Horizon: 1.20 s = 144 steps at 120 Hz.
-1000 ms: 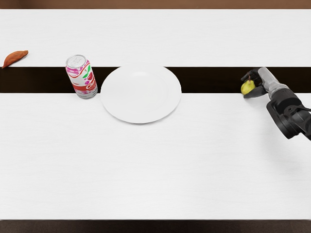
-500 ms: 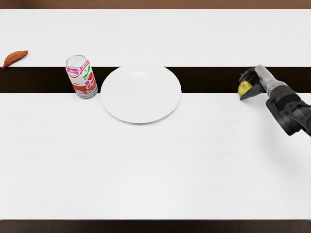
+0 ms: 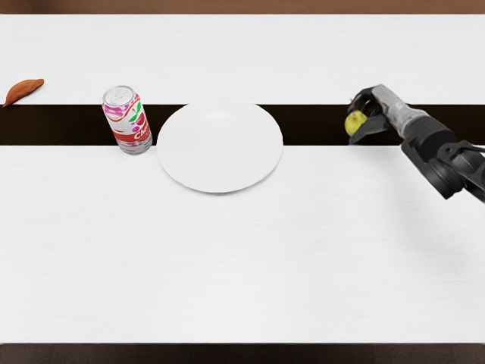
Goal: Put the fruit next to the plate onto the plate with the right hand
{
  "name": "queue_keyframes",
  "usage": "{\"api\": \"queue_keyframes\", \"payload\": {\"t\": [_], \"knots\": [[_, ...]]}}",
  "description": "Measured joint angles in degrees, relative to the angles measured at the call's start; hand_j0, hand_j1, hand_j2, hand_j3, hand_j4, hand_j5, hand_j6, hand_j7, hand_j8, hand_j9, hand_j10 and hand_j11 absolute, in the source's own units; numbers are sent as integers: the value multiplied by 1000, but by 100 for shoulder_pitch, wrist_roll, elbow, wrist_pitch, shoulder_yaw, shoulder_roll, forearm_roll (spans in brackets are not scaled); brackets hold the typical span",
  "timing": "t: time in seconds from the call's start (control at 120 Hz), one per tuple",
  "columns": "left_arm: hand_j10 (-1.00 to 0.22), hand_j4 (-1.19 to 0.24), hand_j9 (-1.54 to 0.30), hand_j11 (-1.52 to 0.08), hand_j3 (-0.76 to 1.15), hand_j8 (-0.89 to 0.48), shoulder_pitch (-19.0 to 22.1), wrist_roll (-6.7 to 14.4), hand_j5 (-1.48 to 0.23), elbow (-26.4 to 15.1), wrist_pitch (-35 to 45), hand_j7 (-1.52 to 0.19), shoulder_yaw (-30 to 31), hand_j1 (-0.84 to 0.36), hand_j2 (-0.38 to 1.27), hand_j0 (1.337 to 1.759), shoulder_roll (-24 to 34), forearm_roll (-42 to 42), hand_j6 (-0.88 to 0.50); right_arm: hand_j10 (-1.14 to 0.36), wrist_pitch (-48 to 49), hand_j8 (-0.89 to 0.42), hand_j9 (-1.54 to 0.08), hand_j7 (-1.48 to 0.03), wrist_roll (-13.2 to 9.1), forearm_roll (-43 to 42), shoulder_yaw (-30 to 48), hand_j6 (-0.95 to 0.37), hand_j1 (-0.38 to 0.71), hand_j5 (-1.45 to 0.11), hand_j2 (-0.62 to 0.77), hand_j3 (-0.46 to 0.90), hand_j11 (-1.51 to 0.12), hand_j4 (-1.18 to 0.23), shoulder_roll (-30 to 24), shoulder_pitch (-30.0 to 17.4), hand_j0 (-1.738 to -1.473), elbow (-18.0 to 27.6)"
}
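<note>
A round white plate point(image 3: 220, 146) lies left of the table's middle, spanning the dark gap between the two white surfaces. My right hand point(image 3: 362, 118) comes in from the right edge and is shut on a small yellow-green fruit point(image 3: 354, 123). It holds the fruit above the dark gap, well to the right of the plate. The black fingers point(image 3: 364, 98) curl over and under the fruit, hiding part of it. The left arm does not show.
A pink and white cherry soda can point(image 3: 127, 120) stands upright just left of the plate. An orange-brown sweet potato point(image 3: 23, 90) lies at the far left edge. The white table point(image 3: 242, 250) spreads wide toward the front.
My right hand has carried the fruit leftward toward the plate and slightly up. The plate, can and sweet potato have not moved.
</note>
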Motion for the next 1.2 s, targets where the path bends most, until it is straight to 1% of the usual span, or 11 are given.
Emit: {"api": "queue_keyframes", "payload": {"t": [0.117, 0.208, 0.3, 0.45, 0.558, 0.767, 0.85, 1.025, 1.2], "knots": [[-20, -21, -26, -26, 0, -20, 8, 0, -26, -1, 0, -26, -9, 325, 4, 1658, 0, -1, -21, -595, -12, -317, -1223, -1129, -117, 9, 18, -488, 318, -1258, 596, 1, -1221, -705, -40, 130, -1656, 342], [-20, -21, -26, -26, 0, -20, 44, 0, -26, -1, 0, -26, -8, 325, 4, 1658, 0, -1, -21, -591, -2, -311, -1228, -1131, -238, 14, 21, -480, 323, -1266, 597, 1, -1222, -693, -10, 253, -1656, 498], [-20, -21, -26, -26, 0, -20, 34, 0, -26, -1, 0, -26, 16, 325, 4, 1658, 0, 4, -21, -587, 13, -306, -1234, -1132, -371, 18, 22, -477, 327, -1273, 602, 1, -1225, -686, 121, 394, -1656, 568], [-20, -21, -26, -26, 0, -20, 34, 0, -26, -1, 0, -26, 35, 325, 4, 1658, 0, 6, -21, -583, 43, -299, -1237, -1133, -517, 27, 19, -478, 328, -1282, 602, 1, -1229, -688, 367, 577, -1657, 606], [-20, -21, -26, -26, 0, -20, 34, 0, -26, -1, 0, -26, 39, 325, 4, 1658, 0, 7, -21, -586, 110, -300, -1234, -1134, -712, 32, 18, -477, 328, -1283, 602, 1, -1226, -689, 567, 740, -1656, 607], [-20, -21, -26, -26, 0, -20, 34, 0, -26, -1, 0, -26, 40, 325, 4, 1658, 0, 7, -21, -594, 179, -303, -1237, -1134, -1119, 67, 15, -481, 323, -1287, 597, 1, -1216, -696, 999, 1065, -1655, 580], [-20, -21, -26, -27, 0, -20, 34, 0, -27, -1, 0, -26, 40, 325, 4, 1658, 0, 7, -21, -592, 210, -305, -1235, -1134, -1235, 110, 7, -481, 323, -1287, 599, 1, -1217, -695, 1199, 1169, -1655, 537], [-20, -21, -27, -27, 0, -20, 34, 0, -27, -1, 0, -27, 40, 325, 4, 1658, 0, 7, -21, -599, 259, -306, -1235, -1134, -1384, 154, -18, -478, 323, -1288, 596, 1, -1213, -697, 1610, 1342, -1655, 402], [-20, -21, -27, -27, 0, -20, 34, 0, -27, -1, 0, -27, 40, 325, 4, 1658, 0, 7, -21, -598, 452, -311, -1230, -1134, -1458, 159, -31, -489, 319, -1285, 597, 0, -1203, -700, 2200, 1468, -1654, -124]]}}
